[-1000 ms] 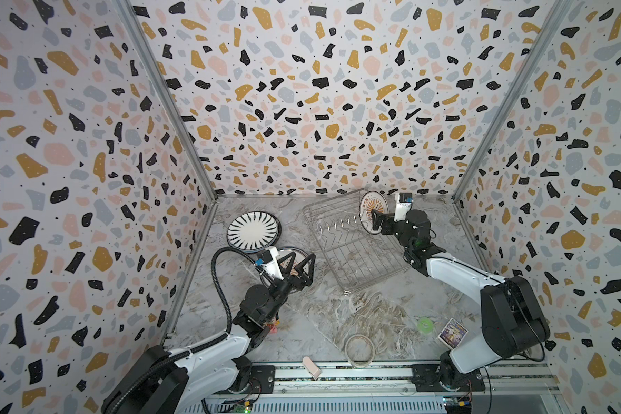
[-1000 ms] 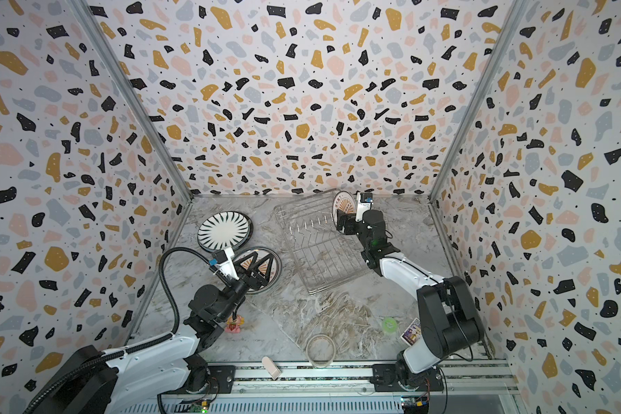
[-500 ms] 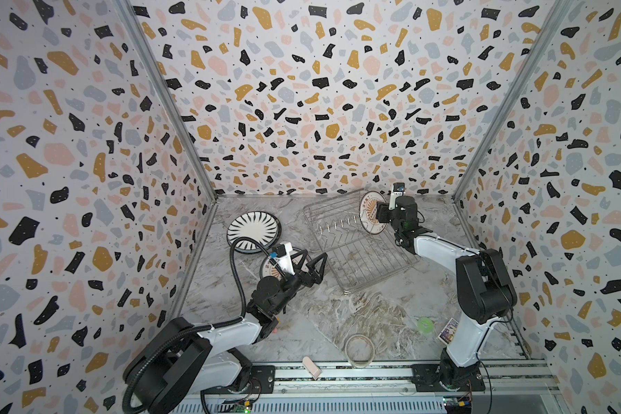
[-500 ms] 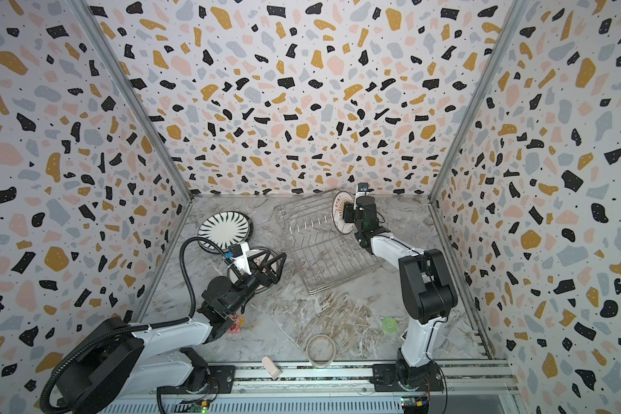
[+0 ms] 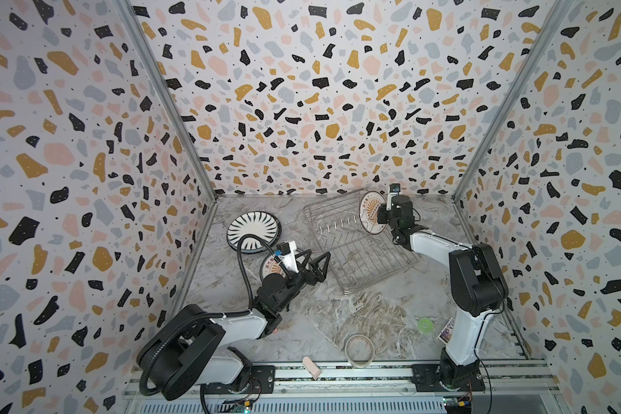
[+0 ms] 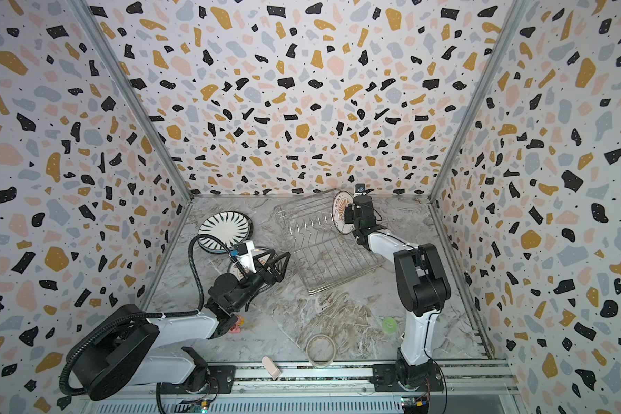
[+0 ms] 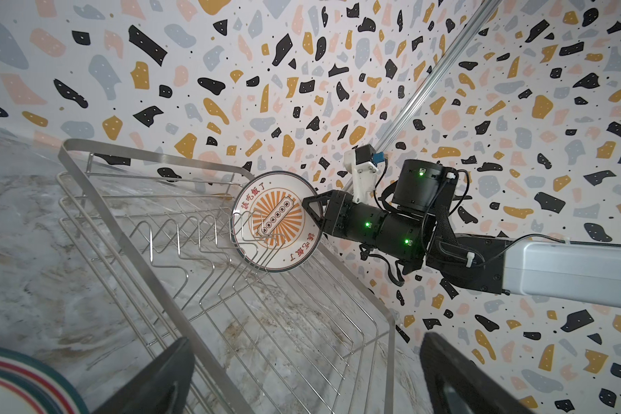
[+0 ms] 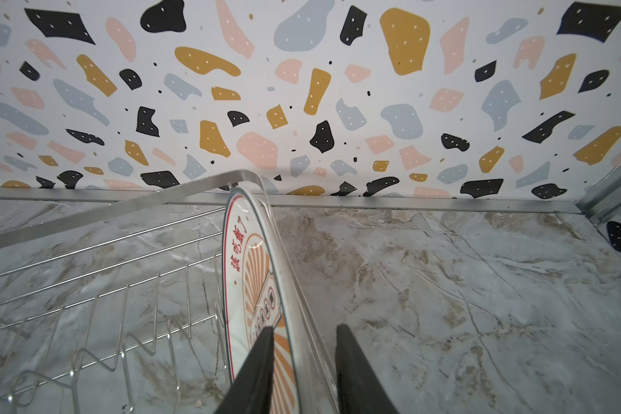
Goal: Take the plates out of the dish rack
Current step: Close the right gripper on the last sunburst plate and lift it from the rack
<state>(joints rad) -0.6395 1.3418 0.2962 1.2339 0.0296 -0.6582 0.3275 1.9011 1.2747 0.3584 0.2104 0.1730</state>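
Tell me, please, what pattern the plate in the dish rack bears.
Orange sunburst with red characters on the plate; clearest in the left wrist view.

- The right gripper (image 8: 303,328) has its jaws far narrower than a second ago. The rim of the sunburst plate (image 8: 251,272) sits between its fingers, one finger across the printed face. The other is behind the plate's back, with a gap showing.
- The right arm (image 5: 477,279) has its elbow raised and drawn in behind the hand, where before it lay low and stretched out.
- The left gripper (image 5: 318,255) is closer to the dish rack (image 5: 359,251), whose side now lies near, just ahead of its fingertips.
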